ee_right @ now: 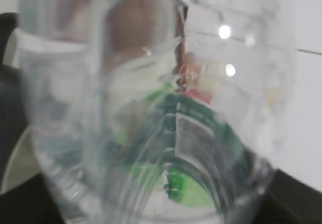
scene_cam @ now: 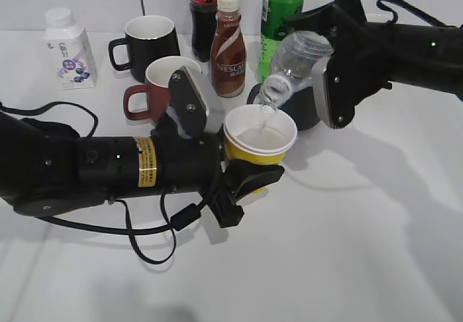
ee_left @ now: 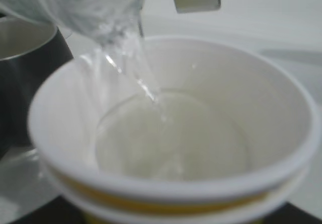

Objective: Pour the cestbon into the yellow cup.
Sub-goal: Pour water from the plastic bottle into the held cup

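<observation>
Left gripper (scene_cam: 242, 168), lowest in the exterior frame, is closed around the yellow cup (scene_cam: 260, 140) at centre.
Just above, the cestbon (scene_cam: 295, 65) is clamped in the right gripper (scene_cam: 322, 72), neck tilted downward so that water is delivered into the tapered, white-lined paper cup; the ribbed clear plastic is seen.

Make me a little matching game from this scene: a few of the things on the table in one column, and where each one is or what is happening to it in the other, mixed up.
Things:
1. cestbon
2. yellow cup
3. dark red mug
4. Nescafe bottle

States:
A. stands upright between the mugs and the bright green bottle
B. held by the left gripper, water inside
C. tilted mouth-down in the right gripper, pouring
D. stands behind the left arm, untouched

Pairs: 1-C, 2-B, 3-D, 4-A
</observation>
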You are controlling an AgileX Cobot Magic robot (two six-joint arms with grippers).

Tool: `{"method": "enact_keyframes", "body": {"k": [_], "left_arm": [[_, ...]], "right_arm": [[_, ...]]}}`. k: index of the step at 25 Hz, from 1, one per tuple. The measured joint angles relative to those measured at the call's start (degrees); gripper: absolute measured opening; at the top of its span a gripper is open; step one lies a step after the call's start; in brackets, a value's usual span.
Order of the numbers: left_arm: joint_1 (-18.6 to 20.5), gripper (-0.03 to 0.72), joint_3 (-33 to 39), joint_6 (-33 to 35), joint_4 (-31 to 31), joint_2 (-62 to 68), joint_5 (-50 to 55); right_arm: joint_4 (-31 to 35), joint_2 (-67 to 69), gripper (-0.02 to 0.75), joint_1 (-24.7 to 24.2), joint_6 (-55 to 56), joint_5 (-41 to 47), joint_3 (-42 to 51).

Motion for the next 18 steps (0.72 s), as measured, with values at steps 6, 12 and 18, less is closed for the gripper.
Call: {"method": "enact_keyframes", "body": {"k": [6, 12, 18], "left_arm": [[0.24, 0.358, 0.00, 0.00, -0.93, 0.00, -0.65], [1.51, 0.358, 0.00, 0.00, -2.74, -0.12, -1.56], [3.82, 0.358, 1.93, 0.00, -3.94, -0.17, -6.43]], "right_arm": [[2.33, 0.00, 0.466, 0.00, 10.41, -1.35, 0.00], [2.28, 0.00, 0.466, 0.00, 24.27, -1.42, 0.00], [1.55, 0.00, 0.466, 0.27, 41.81, -2.92, 0.00]]}}
